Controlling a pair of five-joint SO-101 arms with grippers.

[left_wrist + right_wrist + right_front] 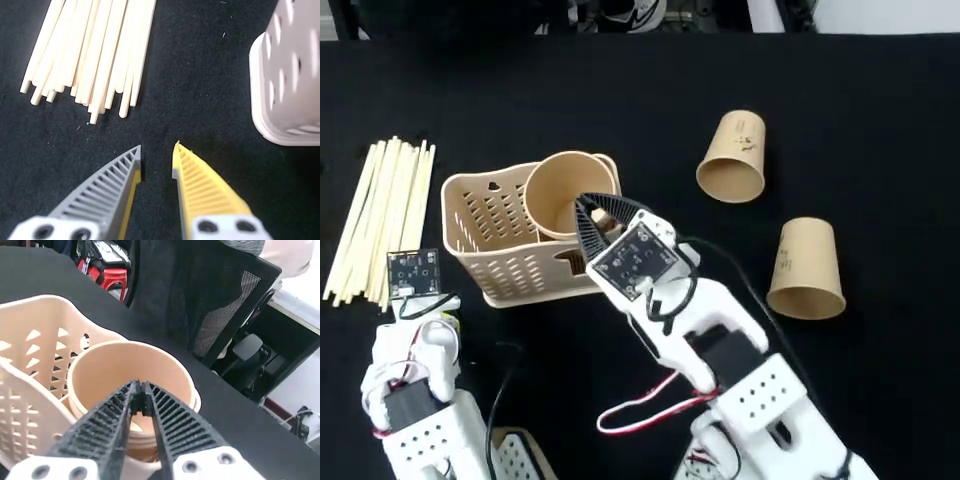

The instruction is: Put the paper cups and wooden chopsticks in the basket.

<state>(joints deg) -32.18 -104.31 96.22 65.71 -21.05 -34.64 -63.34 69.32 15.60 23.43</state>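
the table [880, 120] is black. a pale basket [480, 215] with little holes in its walls stands on it. a stack of nested paper cups [570, 185] stands up inside the basket, at the end nearer the middle of the table, with its mouth up. the right gripper [138, 386] hangs just over the top cup's open mouth. its two black fingers are pressed together, tip to tip, and nothing is between them.

two more cups lie on their sides on the table, well apart from the basket: the far cup [732, 157] and the near cup [807, 268]. both are on the right arm's side, and their open mouths point toward the arms.

the wooden chopsticks [380, 215] lie flat on the table in a loose bunch on the other side of the basket. they are just beside it, not in it. the left gripper [157, 148] is low over the bare table, near the closer ends of the chopsticks, and a corner of the basket is off to one side. one of its fingers is grey and one is yellow. they are a little apart, with a small gap between the tips, and they hold nothing.
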